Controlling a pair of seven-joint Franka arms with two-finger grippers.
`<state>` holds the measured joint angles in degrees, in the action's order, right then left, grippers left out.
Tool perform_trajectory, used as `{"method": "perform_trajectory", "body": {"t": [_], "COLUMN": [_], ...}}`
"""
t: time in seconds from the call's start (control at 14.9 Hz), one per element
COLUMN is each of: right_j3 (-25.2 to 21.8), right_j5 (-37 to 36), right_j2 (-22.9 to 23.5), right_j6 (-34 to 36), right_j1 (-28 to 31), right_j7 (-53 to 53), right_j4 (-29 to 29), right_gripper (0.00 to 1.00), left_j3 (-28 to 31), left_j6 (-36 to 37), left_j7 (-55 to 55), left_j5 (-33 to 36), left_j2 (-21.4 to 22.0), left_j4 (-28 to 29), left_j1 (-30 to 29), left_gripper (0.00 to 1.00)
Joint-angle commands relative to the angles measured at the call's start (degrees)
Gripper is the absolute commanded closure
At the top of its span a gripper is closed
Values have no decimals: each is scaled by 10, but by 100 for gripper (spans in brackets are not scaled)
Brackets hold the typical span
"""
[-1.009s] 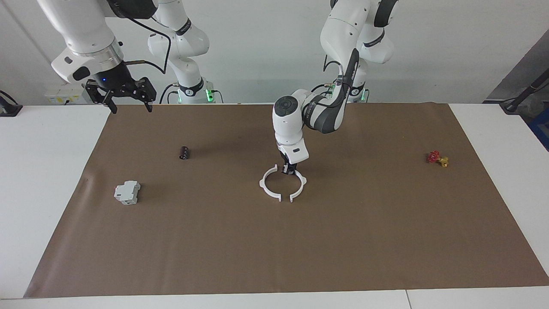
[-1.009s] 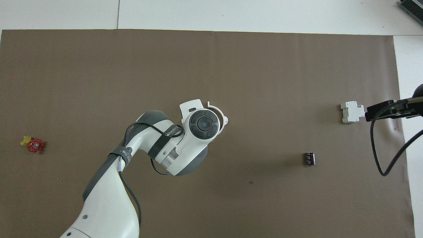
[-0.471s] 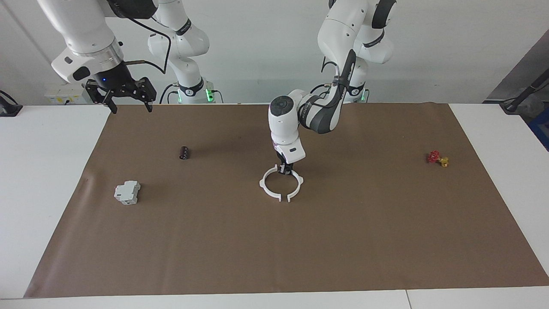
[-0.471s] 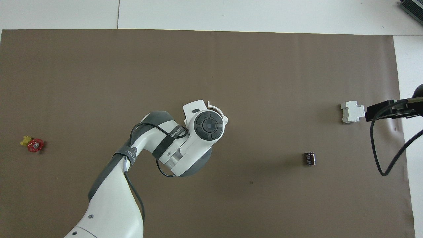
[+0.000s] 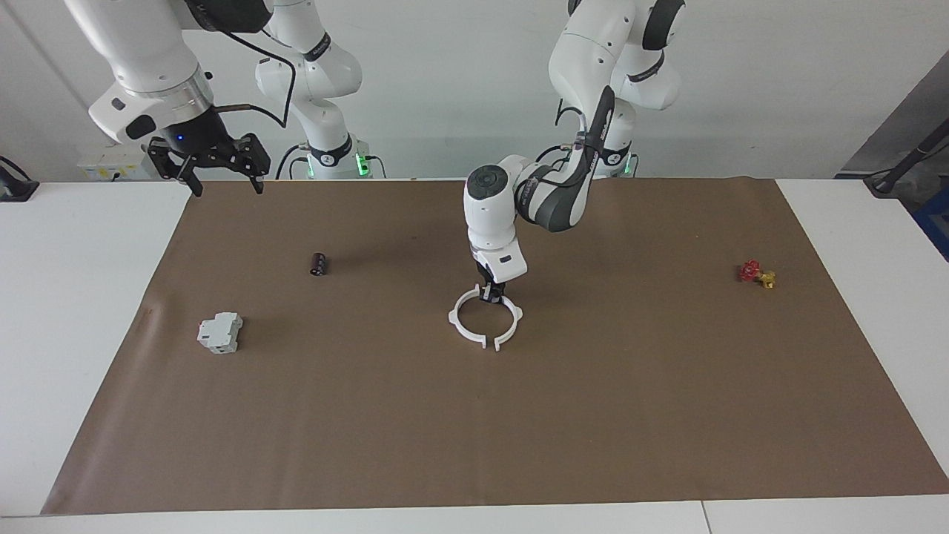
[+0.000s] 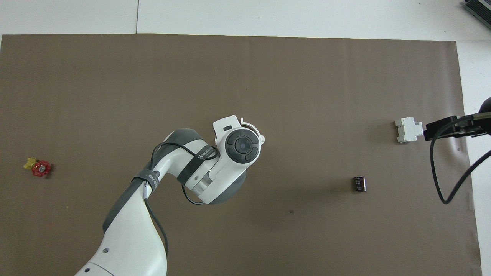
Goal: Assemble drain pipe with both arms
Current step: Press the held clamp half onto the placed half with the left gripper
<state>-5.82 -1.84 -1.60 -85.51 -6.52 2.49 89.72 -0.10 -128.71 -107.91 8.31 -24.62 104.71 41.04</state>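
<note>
While the left end effector [image 5: 492, 294] pinches the drain pipe [image 5: 483, 322] at its robot-side rim, both 2 arcs lie on the tabletop [image 5: 371, 415]. Spread open, the right end effector [image 5: 220, 183] waits above the right arm's end of the table.

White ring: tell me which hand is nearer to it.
Left. The left hand is down at the white ring, at its edge nearest the robots; the right hand waits raised over the table's corner.

The left gripper [image 5: 492, 294] points straight down, low at the middle, while the right gripper [image 5: 219, 165] waits, open, up at ten o'clock.
</note>
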Motion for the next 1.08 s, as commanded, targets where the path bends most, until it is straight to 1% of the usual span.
{"method": "perform_trajectory", "body": {"t": [0.0,0.74,1.01], "right_j3": [5,5,5], "right_j5": [10,10,10], "right_j2": [-8,-8,-8], "right_j6": [7,7,7], "right_j1": [10,10,11], "right_j7": [15,15,15], "right_j4": [5,5,5], "right_gripper": [0,0,0], "left_j3": [7,6,6], "left_j6": [-6,-15,-11], "left_j7": [-5,-3,25], "left_j5": [8,9,10], "left_j2": [-10,-10,-10], "left_j4": [-12,-7,-2], "left_j1": [10,11,17], "left_gripper": [100,100,100]}}
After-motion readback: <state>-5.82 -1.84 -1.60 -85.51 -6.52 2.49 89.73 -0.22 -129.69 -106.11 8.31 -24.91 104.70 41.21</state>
